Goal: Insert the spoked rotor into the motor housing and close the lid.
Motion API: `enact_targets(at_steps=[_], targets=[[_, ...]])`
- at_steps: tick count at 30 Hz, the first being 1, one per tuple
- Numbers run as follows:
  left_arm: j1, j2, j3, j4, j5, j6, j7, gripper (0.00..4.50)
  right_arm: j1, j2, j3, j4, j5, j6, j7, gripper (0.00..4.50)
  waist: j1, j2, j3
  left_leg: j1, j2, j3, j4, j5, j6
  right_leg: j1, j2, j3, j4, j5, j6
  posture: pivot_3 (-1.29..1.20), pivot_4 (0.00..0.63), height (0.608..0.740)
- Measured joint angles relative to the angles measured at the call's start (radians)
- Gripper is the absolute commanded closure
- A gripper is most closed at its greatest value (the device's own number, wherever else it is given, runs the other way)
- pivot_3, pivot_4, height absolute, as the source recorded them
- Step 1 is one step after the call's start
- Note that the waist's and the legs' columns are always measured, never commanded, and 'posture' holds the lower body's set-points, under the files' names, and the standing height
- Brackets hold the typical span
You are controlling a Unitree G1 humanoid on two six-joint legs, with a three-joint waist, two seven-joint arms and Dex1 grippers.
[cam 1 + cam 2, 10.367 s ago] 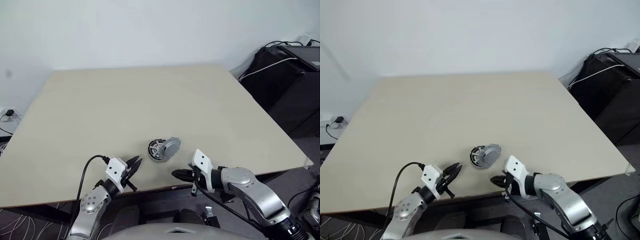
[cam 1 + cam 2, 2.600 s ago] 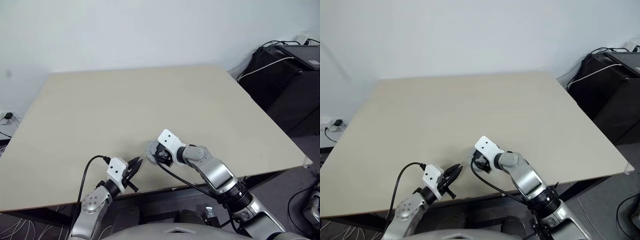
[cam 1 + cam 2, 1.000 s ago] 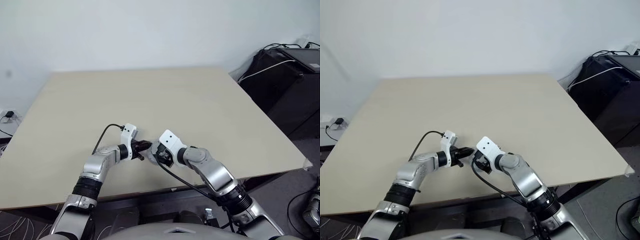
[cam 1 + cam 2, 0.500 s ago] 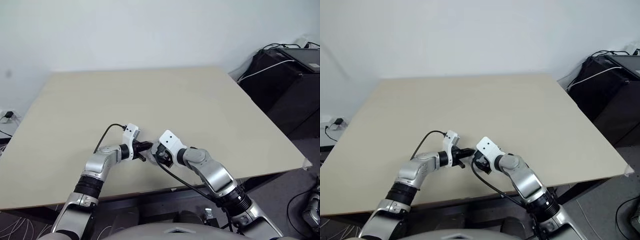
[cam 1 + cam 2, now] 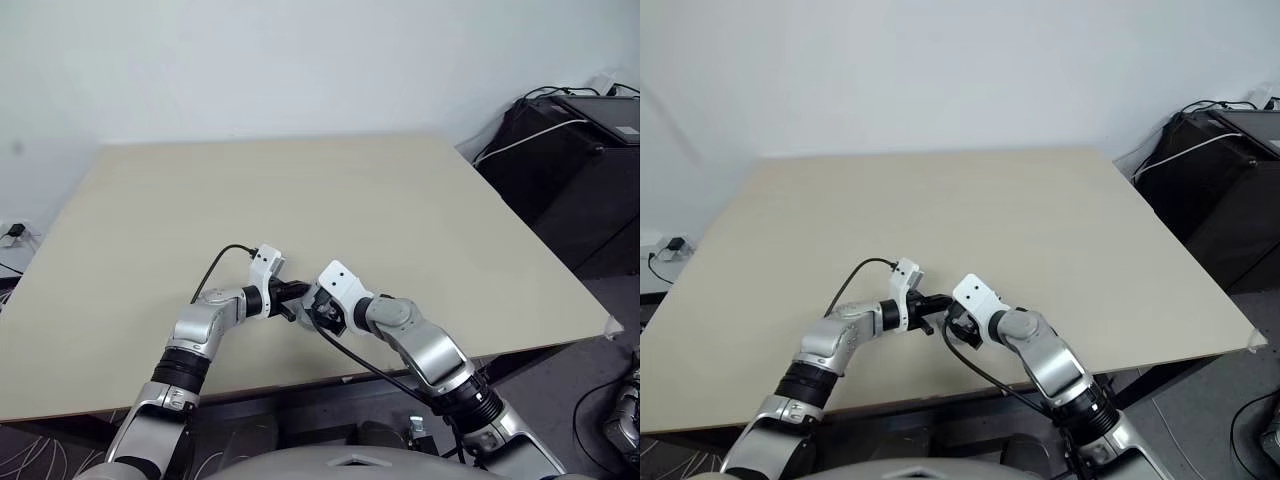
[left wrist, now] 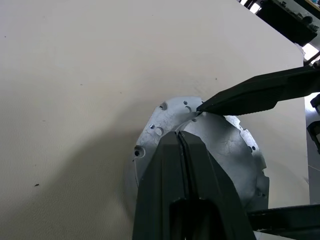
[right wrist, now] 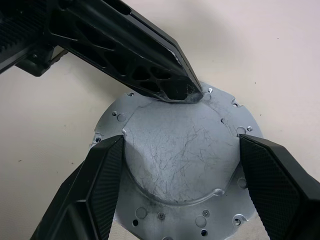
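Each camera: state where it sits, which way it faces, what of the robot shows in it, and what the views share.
Left eye view: head, forward and down over the table; both arms meet near the front edge.
Right eye view: the same scene from beside it.
Left wrist view: along the shut left gripper onto the lid; a right finger touches its edge.
Right wrist view: along the right gripper, fingers flanking the lid; the left gripper's tip meets its rim.
Both wrist views share the lid.

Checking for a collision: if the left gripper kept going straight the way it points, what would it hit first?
Most likely the lid: the shut left gripper already has its tip at the raised hub's edge.
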State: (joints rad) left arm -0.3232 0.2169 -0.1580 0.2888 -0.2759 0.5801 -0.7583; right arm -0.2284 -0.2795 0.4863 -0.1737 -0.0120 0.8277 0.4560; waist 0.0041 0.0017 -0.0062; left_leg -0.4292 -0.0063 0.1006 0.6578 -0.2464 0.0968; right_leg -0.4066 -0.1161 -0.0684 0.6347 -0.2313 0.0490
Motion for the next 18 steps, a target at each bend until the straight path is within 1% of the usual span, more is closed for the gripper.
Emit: enact_targets(at_steps=[4, 8, 18], targets=[[-0.016, -0.006, 0.0, 0.021, 0.025, -0.002, 0.047, 4.47, 0.0, 0.002, 0.0, 0.002, 0.0, 0.0, -0.001, 1.24, 0.0, 0.0, -0.001, 0.0, 0.0, 0.0, 0.0, 0.0, 0.0, 0.0, 0.0, 0.0, 0.0, 0.0, 0.0, 0.0, 0.0, 0.74], [-0.016, -0.006, -0.005, 0.023, 0.033, -0.002, 0.056, 4.47, -0.001, 0.004, -0.001, 0.004, 0.0, 0.0, -0.001, 1.24, 0.0, 0.001, -0.002, 0.0, 0.0, 0.0, 0.0, 0.0, 0.0, 0.0, 0.0, 0.0, 0.0, 0.0, 0.0, 0.0, 0.0, 0.74], [-0.007, 0.001, -0.008, 0.001, 0.02, 0.043, 0.019, 4.47, 0.003, 0.005, -0.005, 0.004, 0.001, 0.0, -0.001, 1.24, -0.001, 0.003, -0.007, 0.0, 0.0, 0.0, -0.002, 0.0, 0.0, 0.0, 0.0, 0.0, -0.002, 0.0, 0.0, 0.0, 0.0, 0.74]])
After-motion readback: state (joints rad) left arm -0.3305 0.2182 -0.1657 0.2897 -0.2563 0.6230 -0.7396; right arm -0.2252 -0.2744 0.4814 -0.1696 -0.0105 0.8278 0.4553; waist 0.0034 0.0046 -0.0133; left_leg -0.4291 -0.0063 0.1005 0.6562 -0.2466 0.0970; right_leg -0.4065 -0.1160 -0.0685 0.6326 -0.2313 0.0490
